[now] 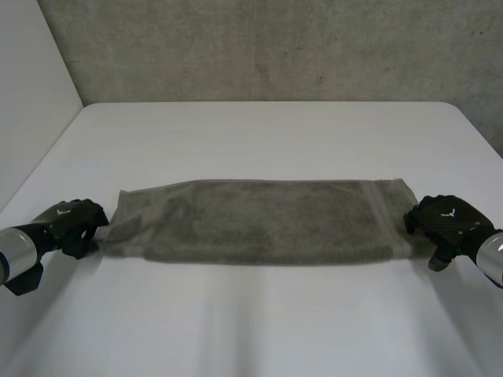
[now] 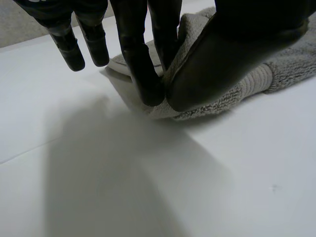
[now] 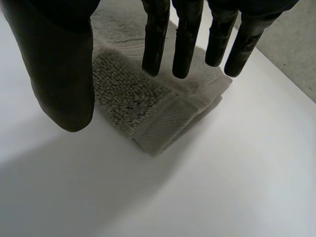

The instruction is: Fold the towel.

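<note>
Left hand (image 2: 237, 49) pinches towel (image 1: 259, 222) at its left end, right hand (image 3: 59, 64) open over right end; one-sided lift could skew fold.

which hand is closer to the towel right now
Left. The left hand pinches the towel between thumb and a finger at the end on its own side. The right hand hangs open just over the opposite end, fingers straight, gripping nothing.
</note>
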{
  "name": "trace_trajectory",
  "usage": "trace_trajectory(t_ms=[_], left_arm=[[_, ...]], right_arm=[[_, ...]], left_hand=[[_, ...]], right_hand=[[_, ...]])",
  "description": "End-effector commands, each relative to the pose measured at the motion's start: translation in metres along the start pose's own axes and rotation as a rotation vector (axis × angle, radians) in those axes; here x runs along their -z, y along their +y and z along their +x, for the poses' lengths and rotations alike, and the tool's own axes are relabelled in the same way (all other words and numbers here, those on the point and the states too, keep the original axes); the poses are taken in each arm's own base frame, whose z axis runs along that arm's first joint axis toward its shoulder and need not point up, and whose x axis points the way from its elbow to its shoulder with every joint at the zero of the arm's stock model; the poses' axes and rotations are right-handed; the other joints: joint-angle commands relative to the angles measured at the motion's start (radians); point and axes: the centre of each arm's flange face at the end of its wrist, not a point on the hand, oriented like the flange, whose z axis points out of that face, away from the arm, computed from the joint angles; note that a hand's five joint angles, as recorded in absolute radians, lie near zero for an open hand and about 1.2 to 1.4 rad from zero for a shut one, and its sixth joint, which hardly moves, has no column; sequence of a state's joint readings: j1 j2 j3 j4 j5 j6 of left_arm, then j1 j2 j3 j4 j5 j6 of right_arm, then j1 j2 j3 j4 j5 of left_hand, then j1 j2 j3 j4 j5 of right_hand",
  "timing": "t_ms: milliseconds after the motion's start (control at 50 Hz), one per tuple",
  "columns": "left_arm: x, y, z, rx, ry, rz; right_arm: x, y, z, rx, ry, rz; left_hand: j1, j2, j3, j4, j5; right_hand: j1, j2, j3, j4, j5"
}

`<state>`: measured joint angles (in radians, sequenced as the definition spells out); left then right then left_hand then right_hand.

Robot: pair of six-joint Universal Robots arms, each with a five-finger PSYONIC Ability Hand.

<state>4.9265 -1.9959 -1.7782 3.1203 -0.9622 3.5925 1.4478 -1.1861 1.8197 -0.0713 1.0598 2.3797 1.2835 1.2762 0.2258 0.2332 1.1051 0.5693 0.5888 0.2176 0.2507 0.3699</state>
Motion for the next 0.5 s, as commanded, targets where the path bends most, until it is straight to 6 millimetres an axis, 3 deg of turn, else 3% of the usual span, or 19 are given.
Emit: trace_trajectory(t_ms=[20,180,220,240,260,280,320,400,500], left_arm=[[0.007,-0.001,-0.004,0.02,0.004,0.01],[0.011,0.002,-0.018,0.049,-0.029,0.006],[0.011,0.002,-0.017,0.05,-0.023,0.008],[0.011,0.002,-0.017,0.05,-0.023,0.008],[0.011,0.002,-0.016,0.052,-0.014,0.01],[0.012,0.002,-0.015,0.057,-0.003,0.009],[0.012,0.002,-0.013,0.063,0.009,0.005],[0.014,0.0,-0.01,0.066,0.022,0.002],[0.018,-0.006,-0.011,0.052,0.013,0.023]], right_arm=[[0.002,0.001,-0.002,0.0,-0.003,0.005],[-0.004,0.005,0.0,0.012,0.013,0.014],[-0.008,0.008,0.002,0.016,0.022,0.02],[-0.008,0.008,0.002,0.016,0.022,0.02],[-0.009,0.009,0.002,0.017,0.022,0.02],[-0.009,0.009,0.002,0.017,0.022,0.02],[-0.013,0.013,0.001,0.017,0.012,0.012],[-0.013,0.012,0.003,0.015,0.012,0.013],[-0.009,0.013,0.02,0.006,0.061,0.008]], left_hand=[[-0.101,-0.094,-0.051,-0.059,-0.097],[-0.142,-0.135,-0.051,-0.059,-0.138],[-0.174,-0.167,-0.051,-0.059,-0.17],[-0.175,-0.167,-0.051,-0.059,-0.171],[-0.227,-0.22,-0.051,-0.059,-0.223],[-0.318,-0.31,-0.051,-0.059,-0.314],[-0.414,-0.407,-0.051,-0.059,-0.411],[-0.611,-0.604,-0.051,-0.059,-0.607],[-0.718,-0.71,-0.051,-0.059,-0.714]], right_hand=[[-0.035,-0.055,-0.043,-0.076,-0.01],[0.106,0.086,-0.043,-0.076,0.131],[0.322,0.302,-0.043,-0.076,0.347],[0.323,0.303,-0.043,-0.076,0.348],[0.471,0.452,-0.043,-0.076,0.496],[0.473,0.453,-0.043,-0.076,0.498],[0.825,0.805,-0.043,-0.076,0.85],[0.827,0.807,-0.043,-0.076,0.852],[0.827,0.807,-0.043,-0.076,0.852]])
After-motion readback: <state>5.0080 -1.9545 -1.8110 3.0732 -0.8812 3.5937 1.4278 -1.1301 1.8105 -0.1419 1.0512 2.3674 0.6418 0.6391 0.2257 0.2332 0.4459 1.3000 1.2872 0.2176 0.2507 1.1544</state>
